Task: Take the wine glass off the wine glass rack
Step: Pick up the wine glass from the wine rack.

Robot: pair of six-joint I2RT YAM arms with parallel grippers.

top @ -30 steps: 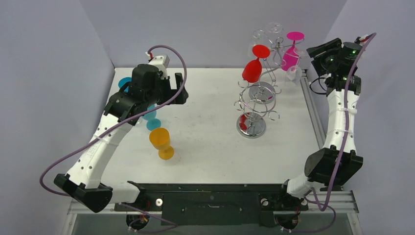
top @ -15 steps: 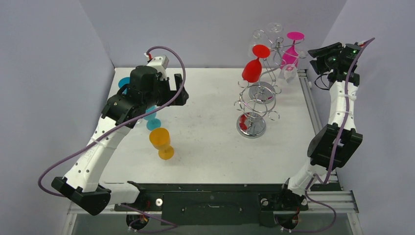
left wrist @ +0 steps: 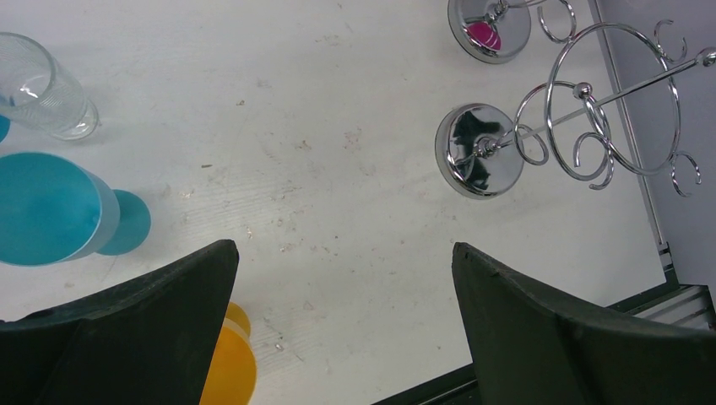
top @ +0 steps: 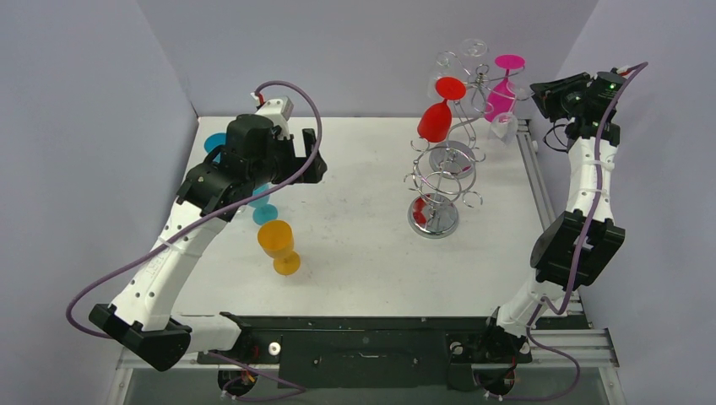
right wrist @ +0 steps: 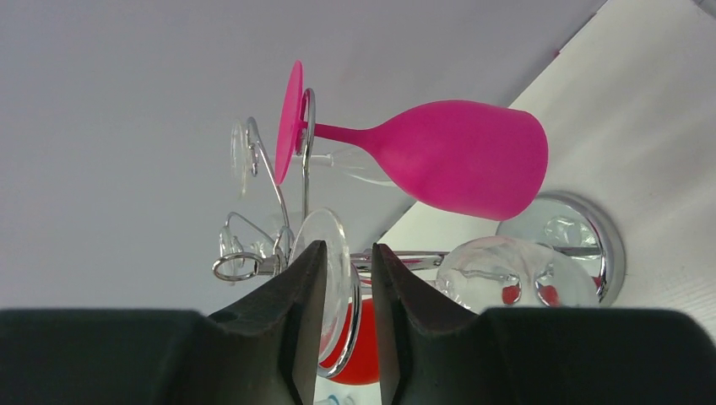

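The wire wine glass rack (top: pixel 473 80) stands at the back right with a pink wine glass (top: pixel 502 97), a red one (top: pixel 435 120) and clear ones hanging upside down. My right gripper (top: pixel 535 93) is at the rack's right side. In the right wrist view its jaws (right wrist: pixel 348 246) stand narrow around the foot of a clear wine glass (right wrist: pixel 336 240) and the rack's ring; a slit shows beside the right finger. That glass's bowl (right wrist: pixel 507 270) hangs to the right. My left gripper (top: pixel 314 156) hovers wide open over the table (left wrist: pixel 344 246), holding nothing.
A second, lower wire rack (top: pixel 433 218) stands in front, on a chrome base. An orange glass (top: pixel 277 240) and teal glasses (top: pixel 262 208) stand at the left under the left arm, and a clear tumbler (left wrist: pixel 42 89) is near them. The table's right rail (top: pixel 534 181) runs beside the racks.
My right gripper has drawn in to the rack and its jaws have narrowed around the clear glass's foot. The left arm has barely shifted.
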